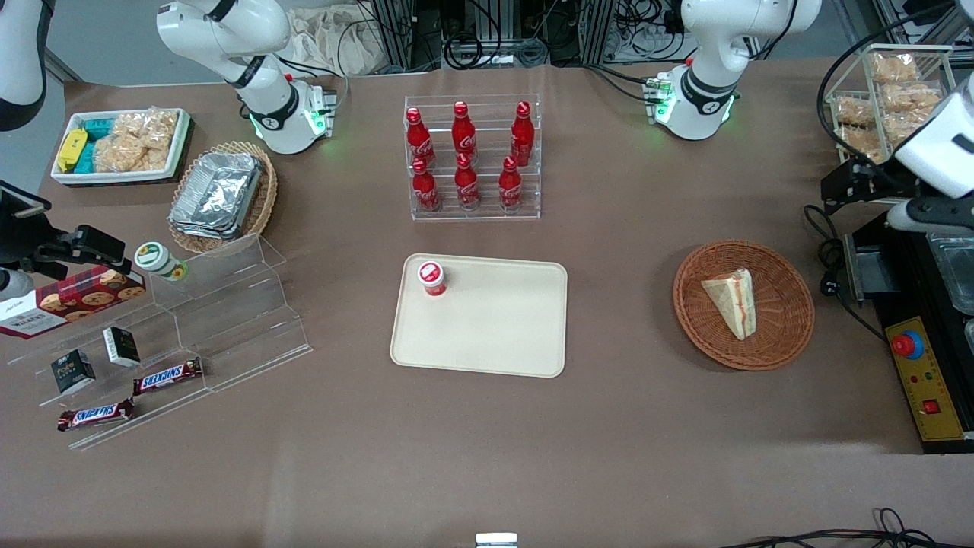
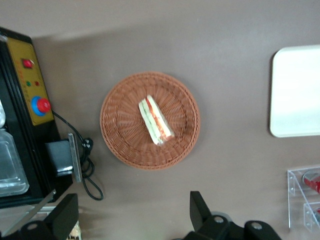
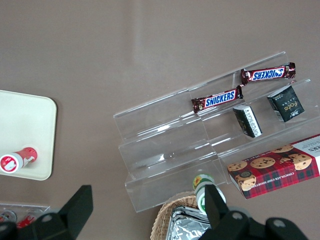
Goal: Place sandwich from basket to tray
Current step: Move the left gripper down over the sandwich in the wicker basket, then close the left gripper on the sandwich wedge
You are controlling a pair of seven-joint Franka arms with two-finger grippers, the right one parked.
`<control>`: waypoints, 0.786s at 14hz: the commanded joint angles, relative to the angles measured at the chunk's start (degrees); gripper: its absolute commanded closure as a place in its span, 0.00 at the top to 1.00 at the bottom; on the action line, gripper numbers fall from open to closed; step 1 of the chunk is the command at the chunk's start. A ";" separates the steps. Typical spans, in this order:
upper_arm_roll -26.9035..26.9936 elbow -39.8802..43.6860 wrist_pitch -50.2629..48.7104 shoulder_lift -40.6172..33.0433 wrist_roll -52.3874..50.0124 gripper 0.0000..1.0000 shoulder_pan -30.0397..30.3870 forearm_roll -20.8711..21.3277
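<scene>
The sandwich [image 1: 732, 302] [image 2: 156, 121], a pale bread wedge with red and green layers along its edge, lies in the round reddish-brown basket [image 1: 791, 331] [image 2: 120, 135]. The cream tray [image 1: 502, 335] [image 2: 295, 90] sits at the table's middle and carries a small red-capped container [image 1: 432, 278] in one corner. My gripper [image 1: 856, 186] [image 2: 132, 215] hangs high above the table at the working arm's end, farther from the front camera than the basket. It is open, its dark fingers [image 2: 200, 210] spread wide over bare table, with nothing between them.
A black control box with a red button [image 1: 909, 346] [image 2: 40, 105] and a looped cable [image 2: 87, 172] lie beside the basket. A clear rack of red bottles [image 1: 472, 160] stands farther back than the tray. An acrylic snack stand [image 1: 228, 320] and an oval foil basket [image 1: 221, 194] occupy the parked arm's end.
</scene>
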 commanded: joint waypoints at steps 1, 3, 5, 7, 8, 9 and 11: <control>-0.21 -4.95 3.51 2.41 -4.69 1.00 1.05 -1.42; -0.21 -8.91 8.25 4.42 -11.21 1.00 1.84 -2.30; -0.21 -13.30 13.88 5.84 -16.74 1.00 1.93 -4.31; -0.21 -19.79 21.77 6.28 -19.67 1.00 2.63 -5.03; -0.21 -23.22 26.25 6.28 -20.02 1.00 3.07 -5.03; -0.21 -26.82 30.91 6.45 -20.29 1.00 4.03 -5.03; -0.21 -30.71 37.00 8.12 -20.38 1.00 4.39 -5.03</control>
